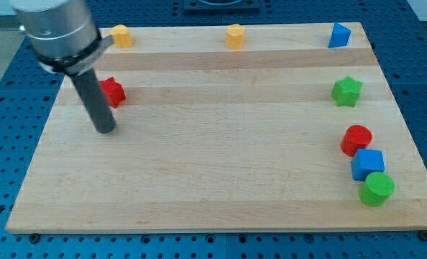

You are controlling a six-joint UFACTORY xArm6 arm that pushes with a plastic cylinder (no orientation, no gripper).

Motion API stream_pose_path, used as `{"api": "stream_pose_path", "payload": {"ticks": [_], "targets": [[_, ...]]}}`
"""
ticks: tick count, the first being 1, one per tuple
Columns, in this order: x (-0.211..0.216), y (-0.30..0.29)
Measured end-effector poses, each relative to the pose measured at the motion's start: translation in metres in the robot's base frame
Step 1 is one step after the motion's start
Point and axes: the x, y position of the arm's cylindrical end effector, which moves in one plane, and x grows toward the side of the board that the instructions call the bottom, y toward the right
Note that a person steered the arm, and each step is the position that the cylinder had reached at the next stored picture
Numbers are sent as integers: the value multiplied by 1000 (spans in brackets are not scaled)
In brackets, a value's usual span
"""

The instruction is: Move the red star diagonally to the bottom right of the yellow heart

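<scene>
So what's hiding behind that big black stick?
Part of the red star peeks out on the view's right of my rod, above my tip. The star's left side is covered, so its whole shape cannot be seen.

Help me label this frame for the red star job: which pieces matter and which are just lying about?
In the job: red star, just right of my tip; yellow heart.

Lying about: yellow block, blue block, green star, red cylinder, blue cube, green cylinder.
</scene>
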Motion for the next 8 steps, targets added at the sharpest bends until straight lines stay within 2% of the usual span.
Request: {"api": "stream_pose_path", "payload": {"ticks": [1, 3, 7, 8], "targets": [[-4, -36], [-71, -53], [-80, 60], [-61, 77]]}}
